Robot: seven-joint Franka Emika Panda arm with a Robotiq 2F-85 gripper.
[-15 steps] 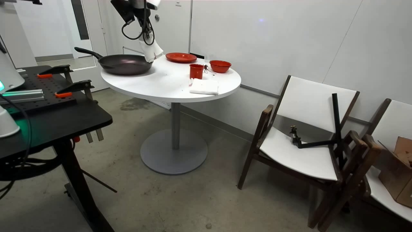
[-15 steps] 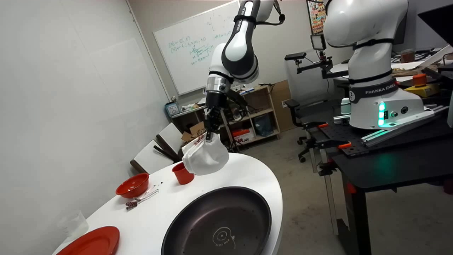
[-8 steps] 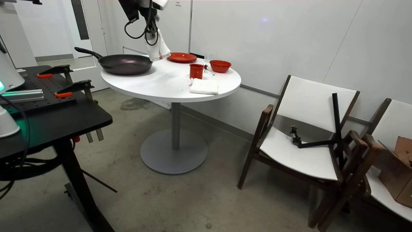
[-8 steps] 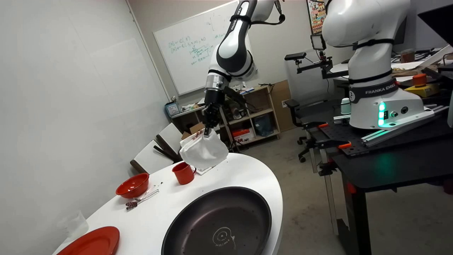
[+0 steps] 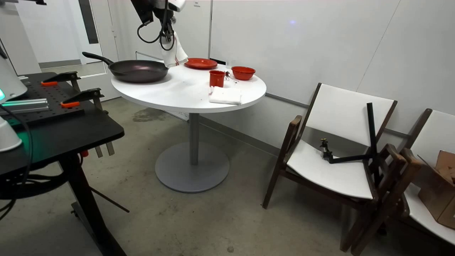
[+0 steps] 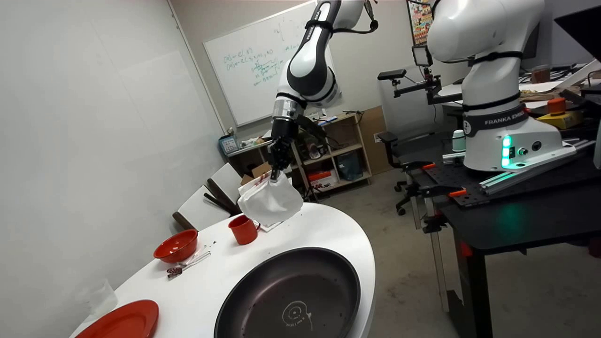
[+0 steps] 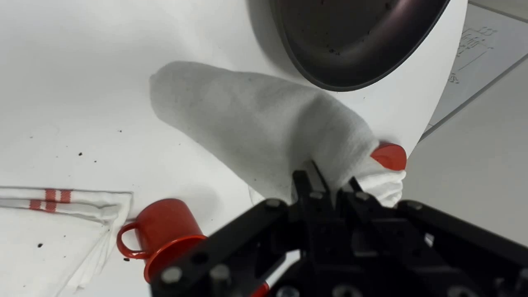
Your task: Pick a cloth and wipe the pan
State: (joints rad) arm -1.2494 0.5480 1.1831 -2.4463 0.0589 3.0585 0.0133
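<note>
My gripper (image 7: 332,181) is shut on a white cloth (image 7: 243,119) and holds it above the round table. The cloth hangs down from the fingers in both exterior views (image 5: 173,55) (image 6: 270,202). The dark frying pan (image 6: 291,291) lies on the table with its handle pointing away to the left in an exterior view (image 5: 138,71). The pan also shows at the top of the wrist view (image 7: 350,45), with small dark specks inside. The held cloth is beside the pan rim, higher than the table. A second, folded white cloth (image 5: 225,95) with red stripes lies near the table edge.
A red mug (image 5: 216,78) stands beside the folded cloth. A red bowl (image 5: 243,73), a red plate (image 5: 200,63) and utensils (image 6: 188,265) are on the white table (image 5: 170,96). Dark crumbs (image 7: 80,154) lie on the tabletop. A wall stands behind the table.
Over the first half second the gripper and its cloth moved slightly up and away from the pan, toward the mug side. Since then almost nothing has moved.
</note>
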